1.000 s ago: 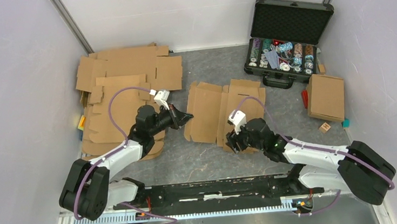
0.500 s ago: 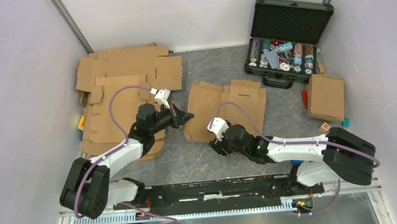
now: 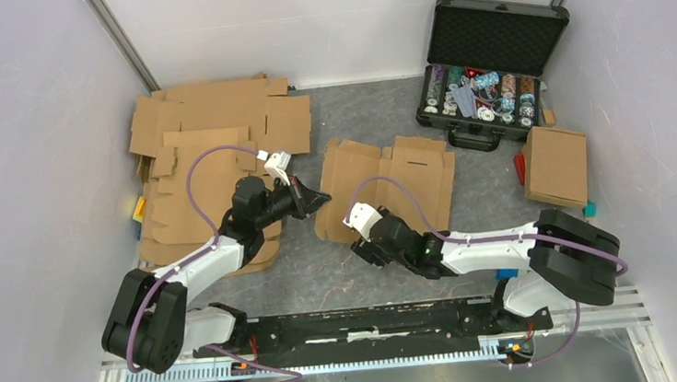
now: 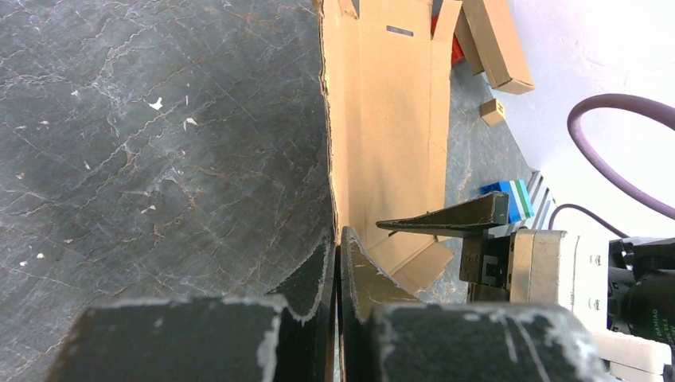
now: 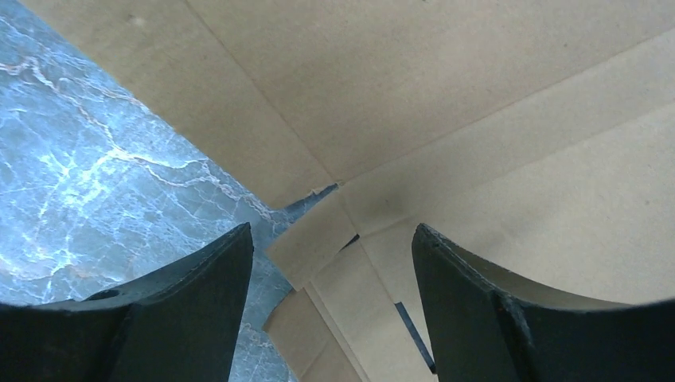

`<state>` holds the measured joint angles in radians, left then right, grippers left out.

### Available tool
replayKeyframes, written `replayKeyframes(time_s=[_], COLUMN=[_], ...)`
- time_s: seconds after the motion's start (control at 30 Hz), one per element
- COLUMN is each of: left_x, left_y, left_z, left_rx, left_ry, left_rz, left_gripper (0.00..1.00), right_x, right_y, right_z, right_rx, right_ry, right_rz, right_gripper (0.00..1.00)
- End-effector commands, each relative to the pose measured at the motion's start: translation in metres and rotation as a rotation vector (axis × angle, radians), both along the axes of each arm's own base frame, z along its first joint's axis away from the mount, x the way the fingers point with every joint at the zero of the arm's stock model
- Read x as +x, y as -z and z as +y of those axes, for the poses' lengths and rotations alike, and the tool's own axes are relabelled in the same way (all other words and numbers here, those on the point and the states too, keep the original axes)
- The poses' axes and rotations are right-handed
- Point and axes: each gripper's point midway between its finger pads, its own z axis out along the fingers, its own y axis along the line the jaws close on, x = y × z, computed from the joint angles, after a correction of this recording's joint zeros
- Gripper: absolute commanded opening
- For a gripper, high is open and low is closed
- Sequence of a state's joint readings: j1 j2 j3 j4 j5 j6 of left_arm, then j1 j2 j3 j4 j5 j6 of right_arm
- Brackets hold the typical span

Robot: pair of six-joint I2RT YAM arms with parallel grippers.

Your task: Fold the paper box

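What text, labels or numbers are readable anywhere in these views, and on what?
No text is legible in any view.
Chips in the open case: patterned faces, too small to read.
Small wooden cube: too small to tell whether it carries any marking.
Flat cardboard blank, cardboard stack, folded box: plain brown, no print visible.

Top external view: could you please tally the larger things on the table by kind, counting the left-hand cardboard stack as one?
Loose flat cardboard blank: 1
Stack of flat cardboard blanks: 1
Folded cardboard box: 1
Open black case: 1
Total: 4
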<state>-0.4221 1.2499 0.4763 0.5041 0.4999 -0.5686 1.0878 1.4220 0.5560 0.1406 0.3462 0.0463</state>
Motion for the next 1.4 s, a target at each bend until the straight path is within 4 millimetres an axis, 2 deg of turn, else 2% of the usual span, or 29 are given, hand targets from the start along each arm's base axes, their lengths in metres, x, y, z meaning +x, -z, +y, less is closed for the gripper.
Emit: replayKeyframes(time_s=[0.0,0.17,0.3,0.4,0.53,0.77,0.8,0.87,1.07,1.37], left_x=[0.006,0.005,0.005,0.005,0.005,0.004,0.004,0.003,0.003,0.004], left_y=[-0.018,-0.018,-0.018,-0.018,-0.018,-0.019,-0.018,-0.019,-0.017,-0.014], left_z=[-0.004,-0.005,-0.005,-0.005,-0.007,-0.008,-0.008,-0.01,-0.012,-0.014], left_rx=[-0.015,-0.014,-0.015,-0.017,-0.02,-0.024,-0.023,-0.025,-0.027,-0.027], left_ry=[0.017,0.021,0.021,0.026,0.033,0.04,0.044,0.048,0.06,0.069], left_rz=[-0.057,-0.055,-0.056,-0.055,-0.049,-0.047,-0.044,-0.043,-0.031,-0.017], left_gripper=[0.02,0.02,0.02,0.02,0.02,0.03,0.03,0.03,0.03,0.04], right_x=[0.012,0.018,0.015,0.009,0.007,0.011,0.013,0.018,0.032,0.05], right_y=[-0.017,-0.031,-0.036,-0.031,-0.025,-0.025,-0.024,-0.026,-0.026,-0.017], right_z=[-0.003,-0.017,-0.015,-0.005,0.0,-0.002,-0.006,-0.011,-0.014,-0.016], right_rx=[-0.003,0.015,0.03,0.034,0.021,-0.004,-0.019,-0.039,-0.075,-0.113], right_ry=[0.067,0.128,0.097,0.023,0.007,0.005,0.02,0.048,0.092,0.144], right_rz=[-0.067,-0.122,-0.127,-0.097,-0.077,-0.099,-0.109,-0.128,-0.145,-0.121], right_gripper=[0.76,0.54,0.39,0.37,0.32,0.32,0.33,0.41,0.44,0.51])
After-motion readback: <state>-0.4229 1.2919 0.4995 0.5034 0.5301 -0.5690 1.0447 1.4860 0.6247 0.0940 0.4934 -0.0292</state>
